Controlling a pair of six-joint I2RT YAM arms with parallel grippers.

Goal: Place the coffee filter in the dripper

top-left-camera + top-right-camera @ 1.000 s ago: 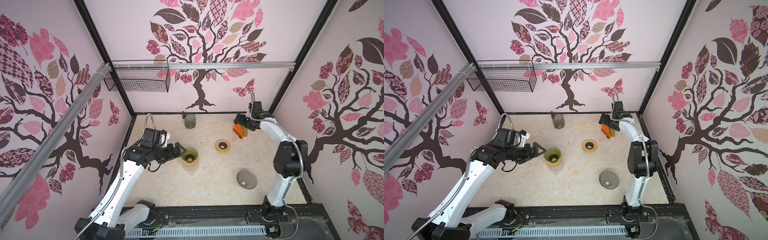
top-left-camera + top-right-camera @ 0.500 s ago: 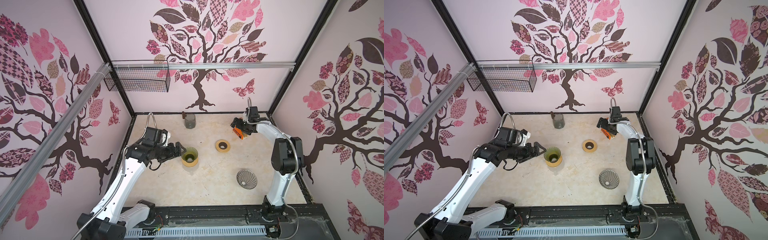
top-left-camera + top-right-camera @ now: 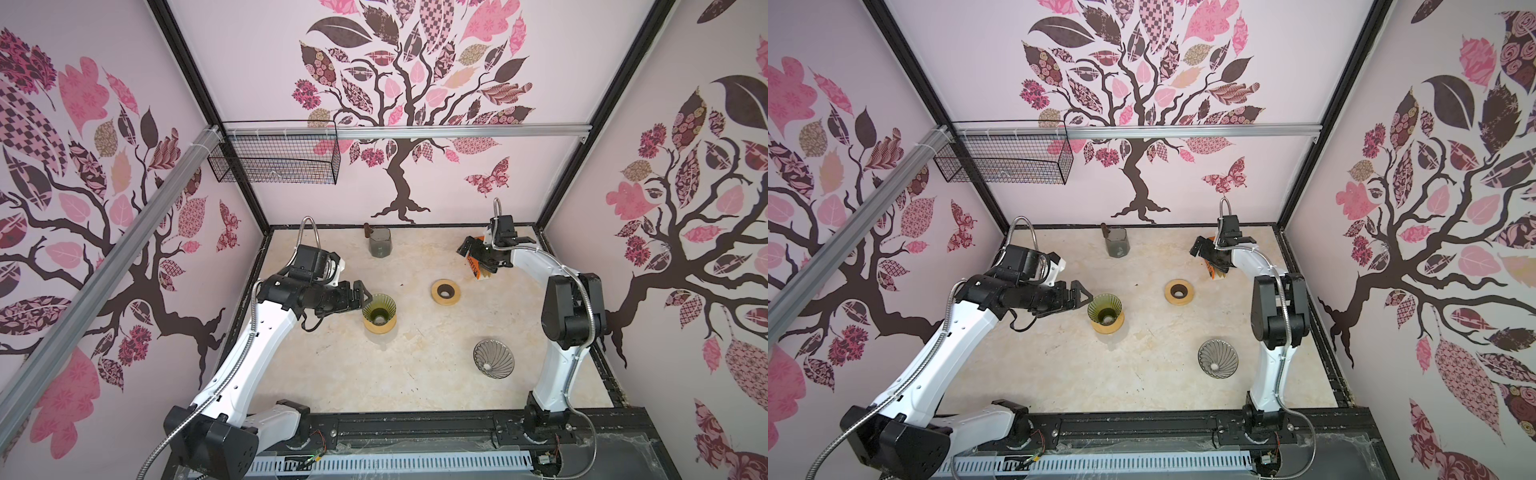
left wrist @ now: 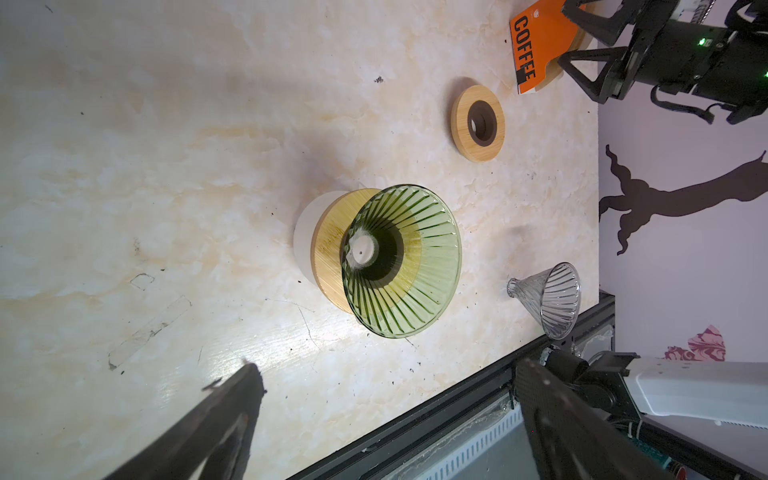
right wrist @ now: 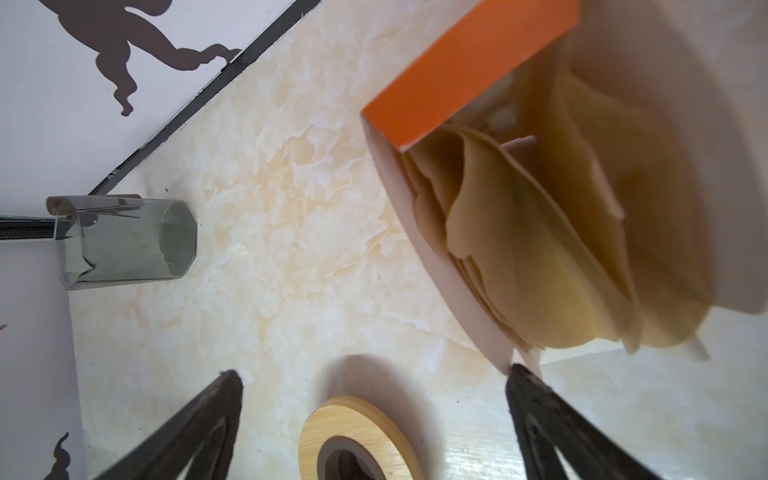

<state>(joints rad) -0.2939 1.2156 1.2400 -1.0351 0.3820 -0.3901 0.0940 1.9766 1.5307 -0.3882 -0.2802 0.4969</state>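
The filters, light, limp paper fanned in the box just beside the wide-open, empty right gripper, should crease easily and suit a single-sheet pinch at an exposed edge; the open left gripper faces the dripper.

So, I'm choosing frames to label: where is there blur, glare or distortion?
Right wrist view: filter box and paper filters soft, too close. Left wrist view: green dripper sharp, glare on the table. Both top views: sharp, wide-angle splay at the edges.
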